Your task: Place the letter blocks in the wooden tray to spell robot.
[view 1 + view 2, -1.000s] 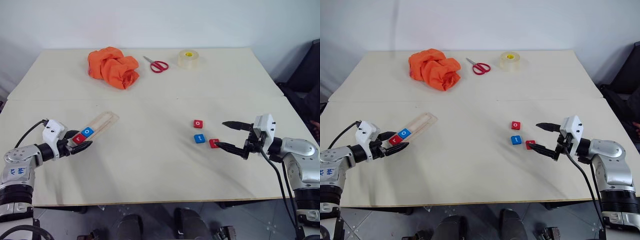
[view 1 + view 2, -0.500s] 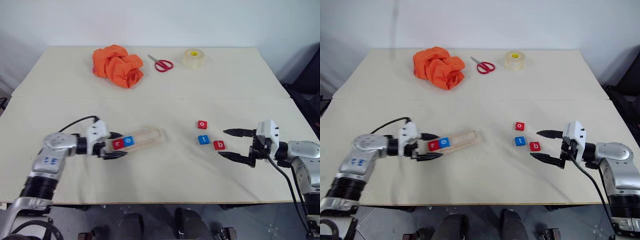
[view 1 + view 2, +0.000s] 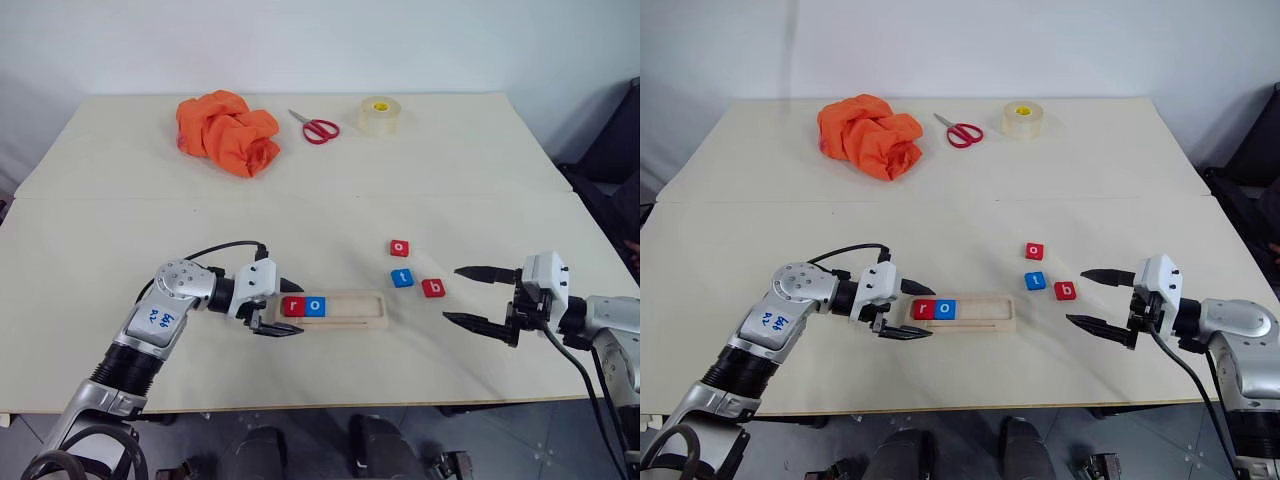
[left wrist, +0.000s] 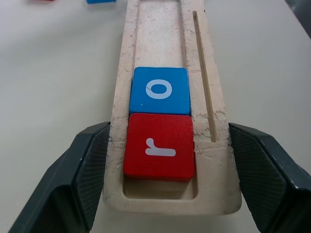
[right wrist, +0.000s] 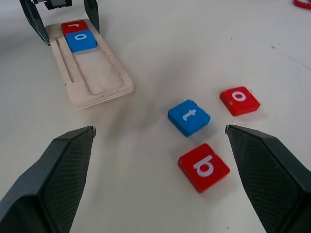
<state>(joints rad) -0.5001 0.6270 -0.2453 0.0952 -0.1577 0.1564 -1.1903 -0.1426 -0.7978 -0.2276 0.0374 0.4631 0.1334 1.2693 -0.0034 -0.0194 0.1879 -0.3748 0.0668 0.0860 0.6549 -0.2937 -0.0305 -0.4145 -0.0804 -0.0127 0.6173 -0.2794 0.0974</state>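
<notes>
Two letters are in, and three more wait on the tabletop (image 3: 120, 220).

The wooden tray (image 3: 340, 309) lies near the tabletop's front edge, about halfway along it. The left end effector (image 3: 277, 306) grips its end from both sides, fingers pressed on the tray's long edges. Inside sit the red r block (image 4: 159, 146) and the blue o block (image 4: 160, 90), touching. The right end effector (image 3: 470, 295) hangs wide open and empty, nearer the right edge. Just beside it lies the red b block (image 3: 433, 288), then the blue t block (image 3: 402, 278) and the red o block (image 3: 398, 247). The b goes next, I think. Hold the tray steady, pinch the b by its sides, and set it flat against the blue o.
</notes>
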